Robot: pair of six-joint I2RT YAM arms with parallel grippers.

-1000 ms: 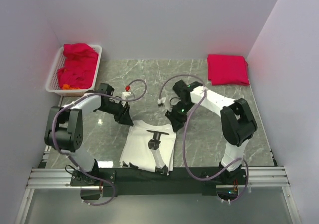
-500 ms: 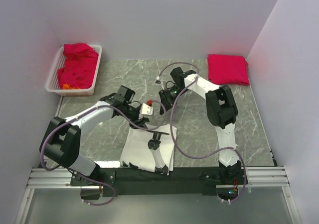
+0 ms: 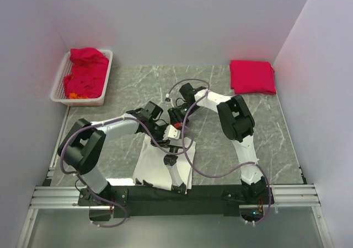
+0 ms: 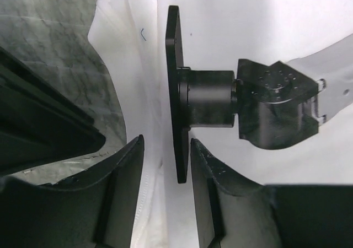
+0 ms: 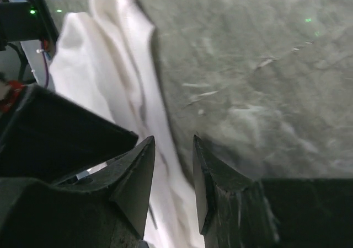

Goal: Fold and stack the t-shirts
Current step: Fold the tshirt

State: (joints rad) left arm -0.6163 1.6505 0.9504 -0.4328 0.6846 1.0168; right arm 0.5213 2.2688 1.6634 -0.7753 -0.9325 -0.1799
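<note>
White t-shirt (image 3: 150, 162) spread on the marble table (image 3: 276, 127), with a black flat-headed post (image 3: 175, 149) over its middle. Left gripper (image 4: 166, 140) positioned at the shirt's far edge, jaws narrowly parted above white cloth, the post's plate edge-on just ahead of them; no hold on the fabric visible. Right gripper (image 5: 174, 138) poised at the same far edge, jaws likewise a little apart, cloth and bare marble showing through the gap. Folded red t-shirt (image 3: 252, 76) well beyond the white shirt to the far right; crumpled red t-shirts (image 3: 85, 74) heaped in a white basket (image 3: 59, 88) well beyond it to the far left.
</note>
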